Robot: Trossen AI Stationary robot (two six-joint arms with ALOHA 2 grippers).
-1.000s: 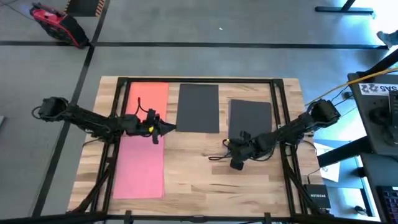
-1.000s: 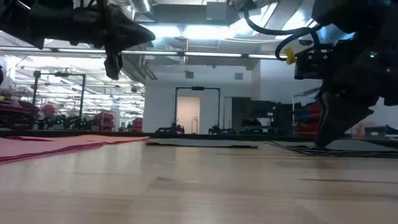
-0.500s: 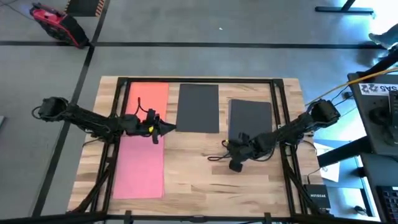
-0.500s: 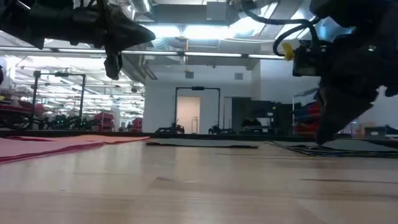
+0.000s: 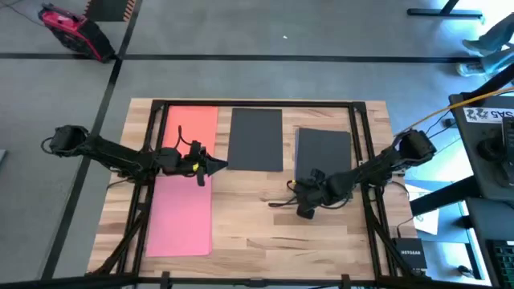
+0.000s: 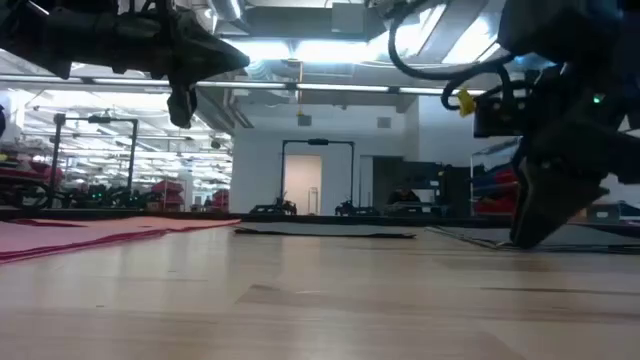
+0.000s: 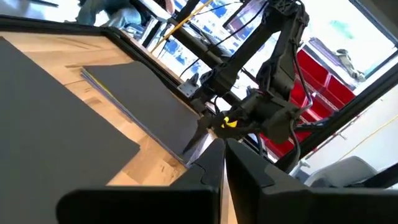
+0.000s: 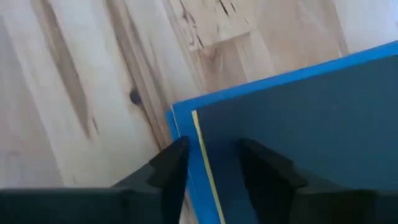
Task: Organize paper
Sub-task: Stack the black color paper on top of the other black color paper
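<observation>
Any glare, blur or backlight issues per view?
Low view: bright ceiling lights backlight both arms into silhouettes. Right wrist view: right gripper fingers blurred, blue paper corner sharp. Left wrist view: near fingers soft. High view: even, blue glare at the right edge.

Matte paper (image 5: 255, 140) on grained wooden tabletop (image 5: 257, 217)

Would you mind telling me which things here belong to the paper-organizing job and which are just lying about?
Belonging to the job:
orange sheet
pink sheet
black sheet
stack at the right gripper, dark sheet over yellow and blue edges

Lying about:
red object on the floor
boxed device beside the table
</observation>
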